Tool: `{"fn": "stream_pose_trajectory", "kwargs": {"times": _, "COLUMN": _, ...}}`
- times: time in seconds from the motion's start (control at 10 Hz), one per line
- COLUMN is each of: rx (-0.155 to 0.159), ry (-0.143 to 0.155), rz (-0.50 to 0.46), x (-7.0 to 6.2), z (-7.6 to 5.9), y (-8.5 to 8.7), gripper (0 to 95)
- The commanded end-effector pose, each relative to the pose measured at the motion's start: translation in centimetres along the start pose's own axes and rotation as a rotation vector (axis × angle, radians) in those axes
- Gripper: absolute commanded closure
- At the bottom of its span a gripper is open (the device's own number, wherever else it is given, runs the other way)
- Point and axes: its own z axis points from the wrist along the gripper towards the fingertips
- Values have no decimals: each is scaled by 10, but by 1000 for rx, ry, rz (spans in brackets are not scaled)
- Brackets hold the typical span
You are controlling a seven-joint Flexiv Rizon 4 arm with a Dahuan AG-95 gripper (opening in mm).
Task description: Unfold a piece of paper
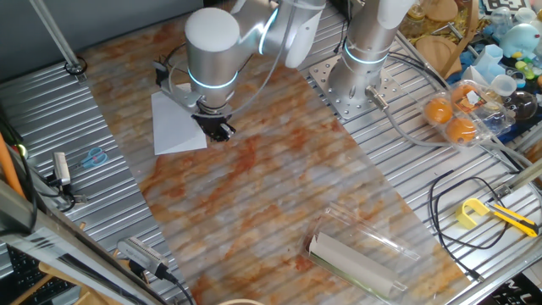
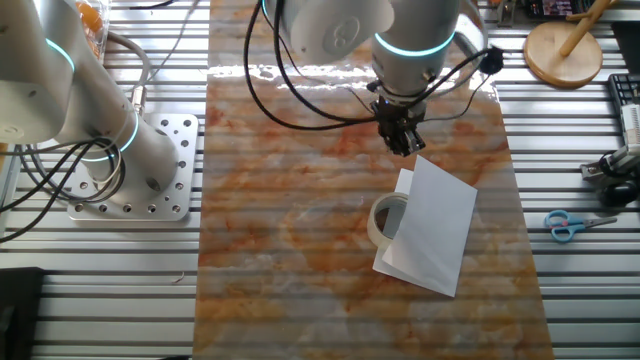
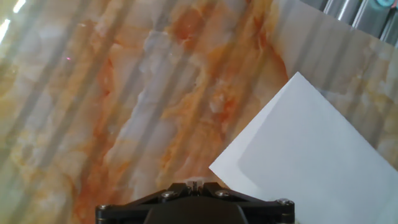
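Hovering just off one corner of the folded piece of paper (image 2: 432,226) on the marbled worktop (image 2: 300,240): pincer (image 2: 402,140), closed, holding nothing; sheet stretching lengthwise away from it.

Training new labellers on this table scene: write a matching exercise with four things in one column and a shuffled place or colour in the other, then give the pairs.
Things:
1. paper
2. tape roll
3. scissors
4. gripper

Descriptions:
A. blue handles, on the metal slats beside the mat
B. white, folded, on the marbled mat
C. black, just above the paper's corner
D. clear ring, partly tucked under the paper's edge

Pairs: 1-B, 2-D, 3-A, 4-C
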Motion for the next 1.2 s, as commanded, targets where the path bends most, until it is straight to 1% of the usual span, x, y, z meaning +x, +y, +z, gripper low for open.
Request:
{"fn": "stream_pose_trajectory", "kwargs": {"times": 0.1, "rx": 3, "ry": 5, "rz": -35, "x": 0, "z": -1, "y": -7, "gripper": 950}}
{"fn": "stream_pose_trajectory", "kwargs": {"times": 0.3, "rx": 3, "ry": 5, "rz": -47, "x": -2, "z": -1, "y": -14, "gripper": 950}}
{"fn": "stream_pose_trajectory", "kwargs": {"times": 0.6, "rx": 20, "ry": 15, "rz": -63, "x": -11, "z": 3, "y": -21, "gripper": 950}}
{"fn": "stream_pose_trajectory", "kwargs": {"times": 0.8, "rx": 28, "ry": 20, "rz": -71, "x": -13, "z": 4, "y": -25, "gripper": 950}}
{"fn": "stream_pose_trajectory", "kwargs": {"times": 1.0, "rx": 26, "ry": 19, "rz": -84, "x": -12, "z": 1, "y": -33, "gripper": 950}}
{"fn": "stream_pose_trajectory", "kwargs": {"times": 1.2, "rx": 27, "ry": 22, "rz": -108, "x": -13, "z": -5, "y": -46, "gripper": 950}}
